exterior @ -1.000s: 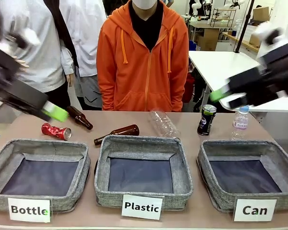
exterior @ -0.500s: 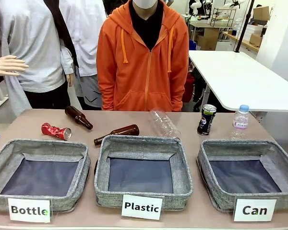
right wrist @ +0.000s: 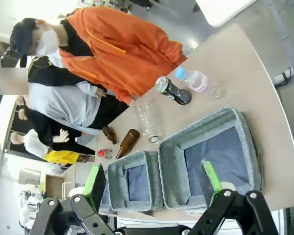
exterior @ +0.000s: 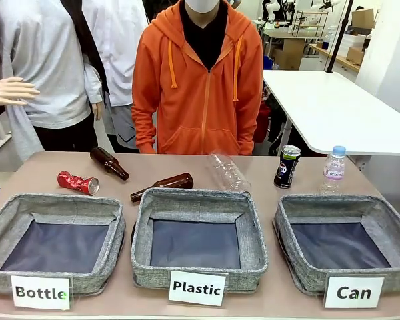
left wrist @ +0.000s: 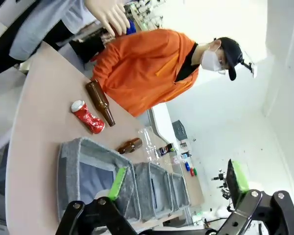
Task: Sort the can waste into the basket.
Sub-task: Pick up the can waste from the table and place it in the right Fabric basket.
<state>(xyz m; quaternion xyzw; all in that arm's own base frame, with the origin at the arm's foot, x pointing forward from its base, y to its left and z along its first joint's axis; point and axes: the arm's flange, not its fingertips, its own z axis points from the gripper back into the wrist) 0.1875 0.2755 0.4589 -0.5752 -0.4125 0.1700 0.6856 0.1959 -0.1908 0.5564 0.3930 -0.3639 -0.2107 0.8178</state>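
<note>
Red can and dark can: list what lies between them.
Front view: between red can and dark can lie a far brown bottle, a near brown bottle and a clear plastic bottle.

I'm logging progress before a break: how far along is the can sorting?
Nothing looks done: both cans sit on the table, outside the Can basket. Nothing is in hand: the left gripper and right gripper are open, holding nothing. Left to do: the crushed red can, lying behind the Bottle bin, and the dark can, upright behind the Can basket, both go in.
</note>
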